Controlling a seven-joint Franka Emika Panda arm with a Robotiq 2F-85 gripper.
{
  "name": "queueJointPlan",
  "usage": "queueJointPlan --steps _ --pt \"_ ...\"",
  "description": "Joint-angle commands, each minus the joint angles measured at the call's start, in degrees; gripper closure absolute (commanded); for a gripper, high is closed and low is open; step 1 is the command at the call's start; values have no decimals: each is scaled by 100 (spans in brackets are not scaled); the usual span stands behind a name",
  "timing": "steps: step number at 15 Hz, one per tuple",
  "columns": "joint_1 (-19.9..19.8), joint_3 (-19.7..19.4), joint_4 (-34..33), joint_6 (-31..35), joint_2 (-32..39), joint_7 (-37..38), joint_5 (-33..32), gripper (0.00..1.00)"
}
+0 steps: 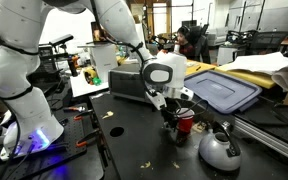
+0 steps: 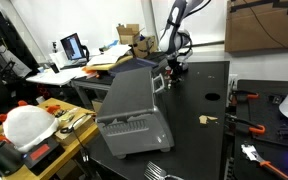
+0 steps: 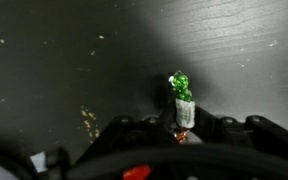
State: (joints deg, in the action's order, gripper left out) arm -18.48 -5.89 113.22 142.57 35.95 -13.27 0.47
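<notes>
In an exterior view the gripper [image 1: 177,108] hangs low over the black table [image 1: 134,150], left of a silver kettle [image 1: 219,150]. In an exterior view it stands at the table's far end [image 2: 173,68], beyond a grey appliance [image 2: 129,115]. In the wrist view a small green-tipped piece [image 3: 181,88] stands between the fingers, its long axis pointing away from the gripper [image 3: 184,126] with the green end farthest. The fingers most likely pinch it.

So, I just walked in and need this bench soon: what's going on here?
The robot arm holds its pincer low over the black table, beside a small red object and near a rounded metal kettle. In the wrist view a small green-topped piece sits right at the pincer's tips; it is most likely gripped.
</notes>
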Motion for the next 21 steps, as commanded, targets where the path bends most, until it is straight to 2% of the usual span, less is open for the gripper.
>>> queueJointPlan --steps 1,13,21 --pt "-98 -89 146 -155 -418 -260 -56 96" --pt "-273 -302 -325 -849 -741 -512 -54 96" --pt "-369 -199 -510 -806 -742 -635 110 96"
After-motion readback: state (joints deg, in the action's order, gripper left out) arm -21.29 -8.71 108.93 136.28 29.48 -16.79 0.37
